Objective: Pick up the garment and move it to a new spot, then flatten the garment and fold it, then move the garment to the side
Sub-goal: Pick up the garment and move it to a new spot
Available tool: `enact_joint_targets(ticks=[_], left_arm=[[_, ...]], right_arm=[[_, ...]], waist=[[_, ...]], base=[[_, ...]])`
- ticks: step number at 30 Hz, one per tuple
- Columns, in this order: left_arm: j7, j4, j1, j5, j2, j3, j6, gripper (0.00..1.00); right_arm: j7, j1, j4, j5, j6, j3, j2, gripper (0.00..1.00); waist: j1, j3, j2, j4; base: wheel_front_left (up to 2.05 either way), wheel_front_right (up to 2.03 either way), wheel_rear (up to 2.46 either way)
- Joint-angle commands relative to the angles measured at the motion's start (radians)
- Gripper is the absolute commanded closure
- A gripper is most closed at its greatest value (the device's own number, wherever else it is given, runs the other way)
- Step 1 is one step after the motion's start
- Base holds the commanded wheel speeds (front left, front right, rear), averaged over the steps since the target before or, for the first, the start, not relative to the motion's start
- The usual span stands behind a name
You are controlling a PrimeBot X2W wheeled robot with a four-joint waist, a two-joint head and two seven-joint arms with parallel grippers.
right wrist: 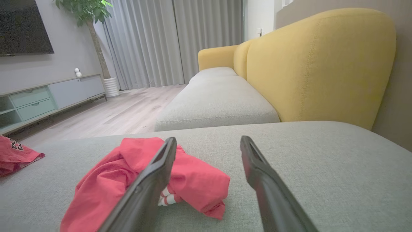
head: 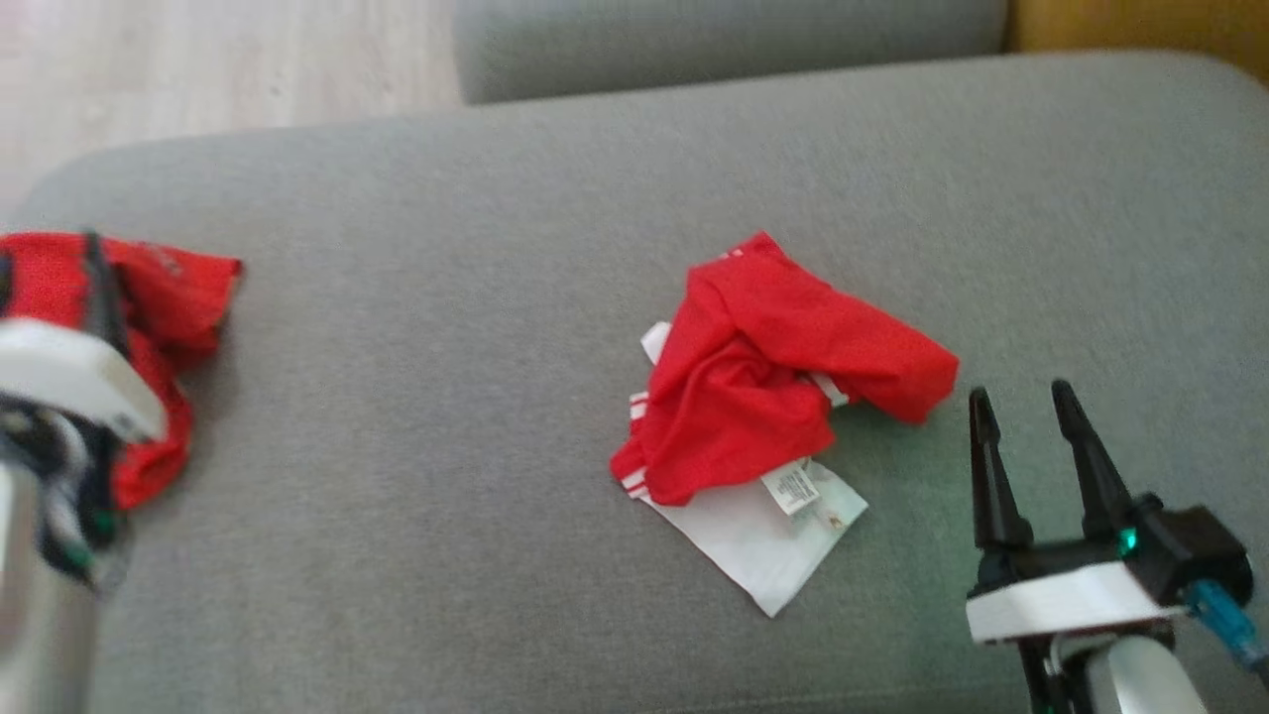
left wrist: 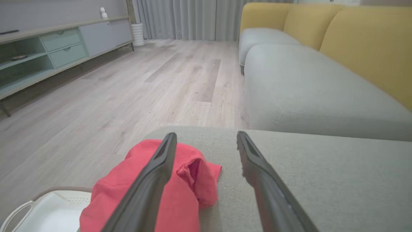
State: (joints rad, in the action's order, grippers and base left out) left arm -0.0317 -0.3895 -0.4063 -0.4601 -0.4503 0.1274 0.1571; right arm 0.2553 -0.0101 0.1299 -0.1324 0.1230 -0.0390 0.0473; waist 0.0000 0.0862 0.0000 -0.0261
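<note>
left gripper point(left wrist: 206, 135) – blurred in the head view – gapes empty over a red garment point(left wrist: 190, 180). right gripper point(head: 1020, 390) wide open, empty, beside the crumpled garment point(head: 783, 367).

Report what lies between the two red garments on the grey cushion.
Only bare grey cushion, as the head view shows, between the left red garment and the crumpled red-and-white garment.

A broad grey seat cushion point(head: 496, 248) lay nearest, with a second grey cushion point(right wrist: 219, 103) beyond it and mustard-yellow backrests point(right wrist: 315, 64) along one side. Pale wood-plank floor point(left wrist: 128, 87) ran to full-length grey curtains point(right wrist: 154, 42), where a leafy plant point(right wrist: 87, 13) stood in a white ribbed pot point(right wrist: 111, 87). Against the grey wall point(right wrist: 64, 48) stood a low cabinet point(left wrist: 64, 42) with pale green drawers, below a dark television point(right wrist: 22, 25).
</note>
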Motion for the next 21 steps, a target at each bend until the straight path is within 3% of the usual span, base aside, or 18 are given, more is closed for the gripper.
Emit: enact_joint_targets(ticks=[1, 11, 16, 21], left_arm=[[0.019, 0.11, 0.037, -0.001, -0.025, -0.033, 0.021, 0.0], [0.094, 0.454, 0.389, -0.01, 0.115, 0.027, 0.106, 0.0], [0.178, 0.479, 0.518, 0.013, 0.168, 0.078, 0.118, 0.0], [0.27, 0.451, 0.583, 0.076, 0.179, 0.104, 0.119, 0.0]], right_arm=[[0.006, 0.004, -0.04, 0.014, 0.008, -0.014, 0.003, 0.0], [0.006, -0.038, -0.073, 0.054, 0.008, 0.004, 0.003, 0.0], [0.006, -0.05, -0.081, 0.091, 0.008, 0.011, 0.003, 0.0], [0.006, -0.066, -0.083, 0.121, 0.008, 0.025, 0.003, 0.0]], waist=[[0.0, -0.048, 0.0, 0.043], [0.0, -0.082, 0.0, 0.069], [0.0, -0.086, 0.0, 0.055], [0.0, -0.09, 0.0, 0.038]], base=[[0.0, 0.0, 0.0], [0.0, 0.0, 0.0], [0.0, 0.0, 0.0], [0.0, 0.0, 0.0]])
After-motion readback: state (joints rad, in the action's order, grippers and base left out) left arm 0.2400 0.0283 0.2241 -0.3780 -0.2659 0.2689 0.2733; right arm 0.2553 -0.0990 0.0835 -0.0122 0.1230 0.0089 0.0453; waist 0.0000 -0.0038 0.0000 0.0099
